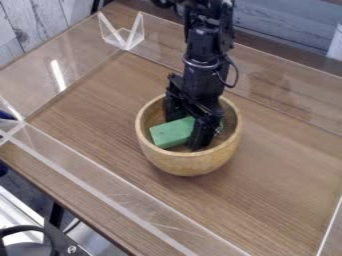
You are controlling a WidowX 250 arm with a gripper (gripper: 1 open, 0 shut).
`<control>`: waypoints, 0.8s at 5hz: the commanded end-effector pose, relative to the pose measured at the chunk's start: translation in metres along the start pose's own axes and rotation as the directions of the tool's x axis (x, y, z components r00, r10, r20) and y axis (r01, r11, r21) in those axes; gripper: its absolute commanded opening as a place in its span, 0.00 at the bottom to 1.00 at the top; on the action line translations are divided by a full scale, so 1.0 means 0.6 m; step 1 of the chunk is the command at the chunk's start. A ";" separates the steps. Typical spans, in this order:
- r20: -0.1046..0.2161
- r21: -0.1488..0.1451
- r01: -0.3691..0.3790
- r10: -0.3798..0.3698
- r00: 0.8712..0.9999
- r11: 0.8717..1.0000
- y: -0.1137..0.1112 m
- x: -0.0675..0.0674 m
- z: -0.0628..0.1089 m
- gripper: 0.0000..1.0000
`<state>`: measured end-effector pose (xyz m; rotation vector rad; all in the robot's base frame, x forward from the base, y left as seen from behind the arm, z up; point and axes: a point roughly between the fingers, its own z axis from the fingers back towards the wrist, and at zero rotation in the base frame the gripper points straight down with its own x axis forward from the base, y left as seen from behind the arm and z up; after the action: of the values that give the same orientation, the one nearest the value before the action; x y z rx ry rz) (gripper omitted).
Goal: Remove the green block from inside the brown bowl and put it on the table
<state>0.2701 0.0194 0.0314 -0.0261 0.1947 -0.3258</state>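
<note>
The green block (171,133) lies in the brown bowl (189,163), between the wide-spread gripper (190,134) jaws.

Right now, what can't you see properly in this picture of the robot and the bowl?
- Gripper fingertips: down inside the brown bowl, dark and small in the camera view, so contact with the green block is unclear.
- Green block's right end: hidden behind the fingers.
- Bowl's bottom: covered by block and gripper.
- Arm's upper part: cut off by the top edge.
</note>
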 end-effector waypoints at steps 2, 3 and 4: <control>0.042 0.003 0.012 -0.012 0.999 1.000 0.007 0.013 0.010 1.00; 0.048 0.001 0.012 -0.012 0.999 1.000 0.008 0.015 0.010 1.00; 0.041 -0.003 0.009 -0.009 0.999 1.000 0.015 0.020 -0.003 1.00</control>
<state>0.2798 0.0198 0.0284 -0.0355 0.1737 -0.3293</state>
